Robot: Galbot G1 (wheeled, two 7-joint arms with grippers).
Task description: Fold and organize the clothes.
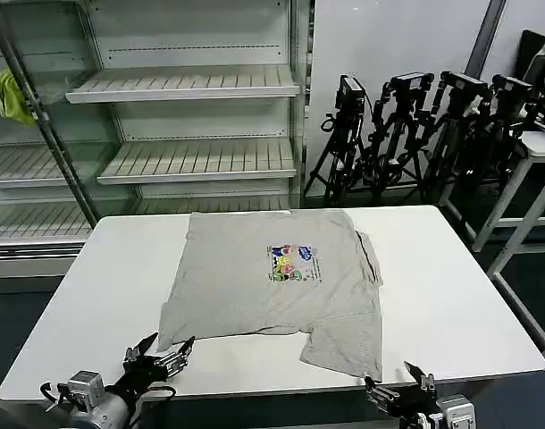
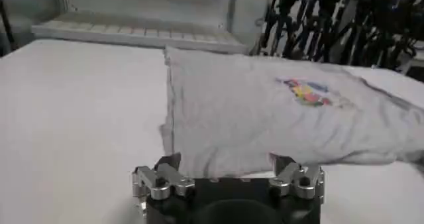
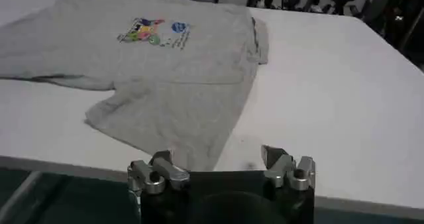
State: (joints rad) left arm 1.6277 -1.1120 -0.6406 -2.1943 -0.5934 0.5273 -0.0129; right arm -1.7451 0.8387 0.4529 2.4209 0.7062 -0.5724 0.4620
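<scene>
One of the clothes, a light grey short-sleeved shirt (image 1: pixel 264 286), lies spread on the white table (image 1: pixel 460 295) with its multicoloured chest print (image 1: pixel 293 263) facing up. A flap of it (image 1: pixel 346 341) reaches toward the table's front edge. My left gripper (image 1: pixel 168 349) is open just short of the shirt's front left corner; in the left wrist view the gripper (image 2: pixel 226 162) faces the shirt's hem (image 2: pixel 265 122). My right gripper (image 1: pixel 389 377) is open at the table's front edge, beside the flap; in the right wrist view it (image 3: pixel 217 156) sits just off the grey fabric (image 3: pixel 172 66).
Empty metal shelves (image 1: pixel 183 85) stand behind the table, with a yellow-green cloth (image 1: pixel 12 94) on one at the far left. A row of black camera tripods (image 1: pixel 415 125) stands at the back right. A second white table (image 1: pixel 540 147) is at the right edge.
</scene>
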